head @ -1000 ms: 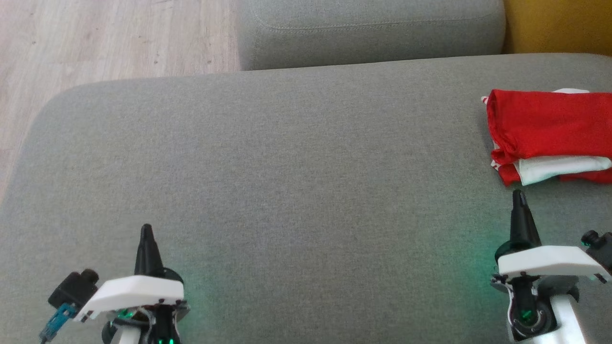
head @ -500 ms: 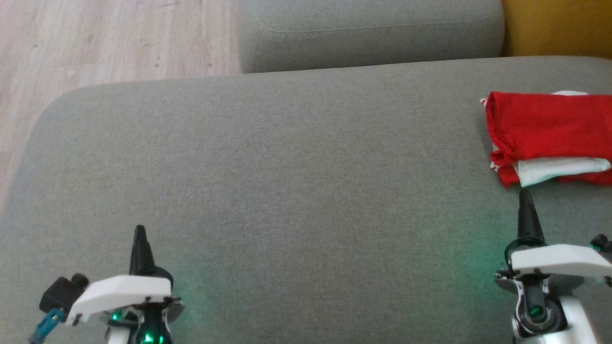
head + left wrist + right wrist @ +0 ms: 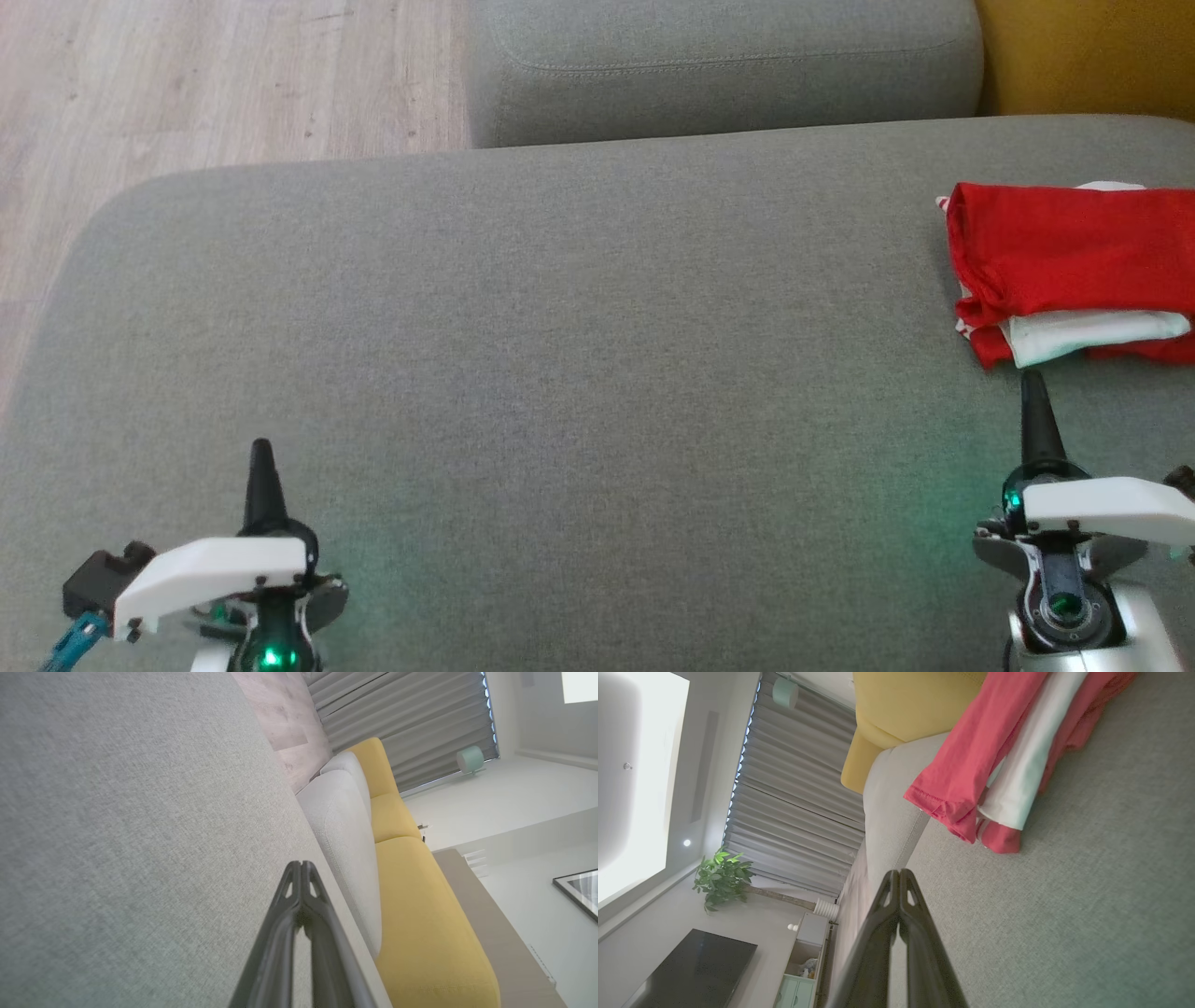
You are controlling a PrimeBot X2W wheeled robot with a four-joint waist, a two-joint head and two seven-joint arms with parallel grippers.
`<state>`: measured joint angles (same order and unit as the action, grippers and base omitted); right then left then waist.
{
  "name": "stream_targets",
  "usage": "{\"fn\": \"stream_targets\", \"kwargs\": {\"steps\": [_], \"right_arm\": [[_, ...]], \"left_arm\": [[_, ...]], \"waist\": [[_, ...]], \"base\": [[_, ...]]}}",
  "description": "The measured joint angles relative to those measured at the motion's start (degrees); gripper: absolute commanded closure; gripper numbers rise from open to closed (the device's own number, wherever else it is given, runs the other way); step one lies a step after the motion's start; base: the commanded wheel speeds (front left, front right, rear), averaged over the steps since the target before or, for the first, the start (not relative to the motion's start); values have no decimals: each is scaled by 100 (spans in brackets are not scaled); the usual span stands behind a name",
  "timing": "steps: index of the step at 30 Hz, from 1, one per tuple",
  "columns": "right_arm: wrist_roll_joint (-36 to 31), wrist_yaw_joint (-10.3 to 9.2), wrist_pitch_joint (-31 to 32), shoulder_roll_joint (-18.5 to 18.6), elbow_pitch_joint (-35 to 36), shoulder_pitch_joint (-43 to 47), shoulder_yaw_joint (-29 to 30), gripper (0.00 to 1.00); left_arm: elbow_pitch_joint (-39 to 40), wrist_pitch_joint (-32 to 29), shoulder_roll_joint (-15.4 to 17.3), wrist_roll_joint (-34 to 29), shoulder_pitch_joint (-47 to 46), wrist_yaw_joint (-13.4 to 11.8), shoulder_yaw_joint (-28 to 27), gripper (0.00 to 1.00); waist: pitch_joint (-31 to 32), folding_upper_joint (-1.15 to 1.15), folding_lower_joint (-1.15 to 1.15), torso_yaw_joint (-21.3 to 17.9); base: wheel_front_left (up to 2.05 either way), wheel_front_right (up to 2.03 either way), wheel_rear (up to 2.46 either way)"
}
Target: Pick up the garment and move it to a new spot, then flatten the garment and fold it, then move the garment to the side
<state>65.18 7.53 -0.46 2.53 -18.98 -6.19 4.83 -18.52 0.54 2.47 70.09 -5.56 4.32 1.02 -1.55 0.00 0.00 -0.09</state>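
Garment position: the garment [image 3: 1064, 252], red with a white layer showing, lay folded at the far right of the grey seat cushion [image 3: 560, 327], running off the right edge of the head view.
Garment change: none that I could see over the last second; same folds, same place on the cushion.
View: the whole head picture slid down a little; I put that down to the camera, not the things.
Left claw: my left claw [image 3: 260, 453] was closed, fingers pressed together, holding nothing. It sat at the lower left and had shifted slightly leftward.
Right claw: my right claw [image 3: 1031, 385] was likewise closed and empty, its tip just short of the garment's near edge, not touching. It had shifted a touch rightward.
Right wrist check: fingertips met over bare cushion, with the garment ahead and apart.
Reading: both arms were clear of a folded pile set aside, so I judged the task at or near its end.
Remaining: nothing obvious.
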Motion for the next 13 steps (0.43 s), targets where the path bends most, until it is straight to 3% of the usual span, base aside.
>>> {"fn": "stream_targets", "kwargs": {"steps": [13], "right_arm": [[834,0,211,0,82,6,102,100]], "left_arm": [[46,-211,0,682,7,80,-152,100]], "waist": [[44,0,0,3]], "base": [[0,0,0]]}}
